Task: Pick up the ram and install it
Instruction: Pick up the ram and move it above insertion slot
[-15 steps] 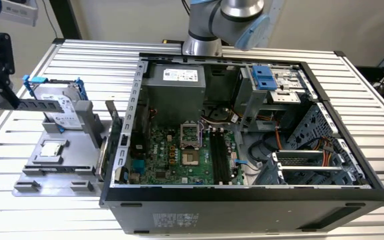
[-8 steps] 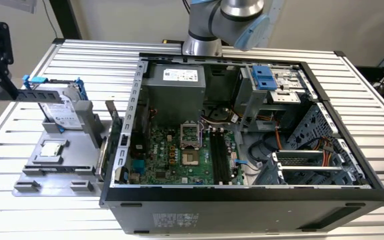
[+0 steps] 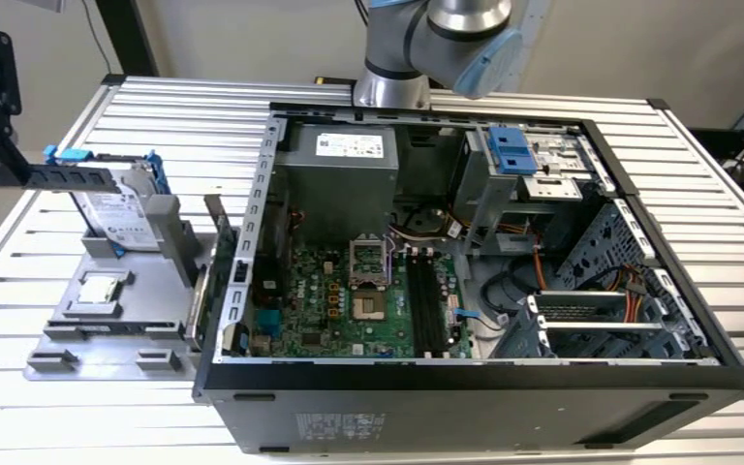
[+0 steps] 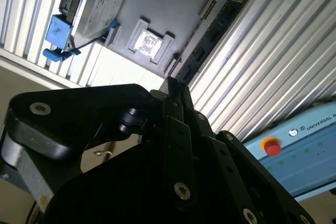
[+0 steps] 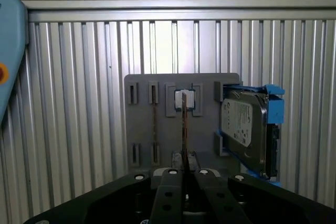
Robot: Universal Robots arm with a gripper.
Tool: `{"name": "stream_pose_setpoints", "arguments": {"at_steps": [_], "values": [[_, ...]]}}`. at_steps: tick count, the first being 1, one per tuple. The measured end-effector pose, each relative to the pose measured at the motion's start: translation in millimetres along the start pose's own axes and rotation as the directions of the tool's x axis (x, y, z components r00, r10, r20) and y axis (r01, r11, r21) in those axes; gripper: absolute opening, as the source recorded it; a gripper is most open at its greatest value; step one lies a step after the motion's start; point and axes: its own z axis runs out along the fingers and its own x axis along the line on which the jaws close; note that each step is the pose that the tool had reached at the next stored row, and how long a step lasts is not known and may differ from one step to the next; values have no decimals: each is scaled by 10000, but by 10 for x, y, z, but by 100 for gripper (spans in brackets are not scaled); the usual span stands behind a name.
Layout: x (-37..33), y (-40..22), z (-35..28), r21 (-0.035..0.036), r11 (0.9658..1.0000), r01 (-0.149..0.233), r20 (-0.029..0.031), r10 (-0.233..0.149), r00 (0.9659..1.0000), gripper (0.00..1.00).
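My gripper [image 3: 11,172] hangs at the exterior view's left edge, above the grey parts fixture [image 3: 101,334]. It is shut on one end of the ram [image 3: 88,178], a dark green stick with black chips held level and pointing toward the exterior view's right. In the first wrist view the ram [image 5: 184,129] appears edge-on, rising from the closed gripper [image 5: 184,174]. The second wrist view has it as a dark strip [image 4: 212,32] running out from the gripper [image 4: 173,90].
The open computer case [image 3: 476,387] lies to the exterior view's right, its motherboard [image 3: 346,291] and black memory slots [image 3: 426,300] facing up. On the fixture stand a silver hard drive with a blue bracket [image 3: 120,218] and a small square silver chip [image 3: 101,291]. A blue pendant [image 4: 294,140] lies beside it.
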Motion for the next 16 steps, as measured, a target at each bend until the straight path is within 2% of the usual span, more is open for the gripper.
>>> {"name": "stream_pose_setpoints", "arguments": {"at_steps": [5, 12, 16], "values": [[-1, -16, -2, -1, 10000, 1, -2, -1, 10000, 0], [-5, -131, 0, 0, 10000, 1, 0, -1, 10000, 0], [-8, -224, 0, 0, 10000, 1, -1, -1, 10000, 0]]}}
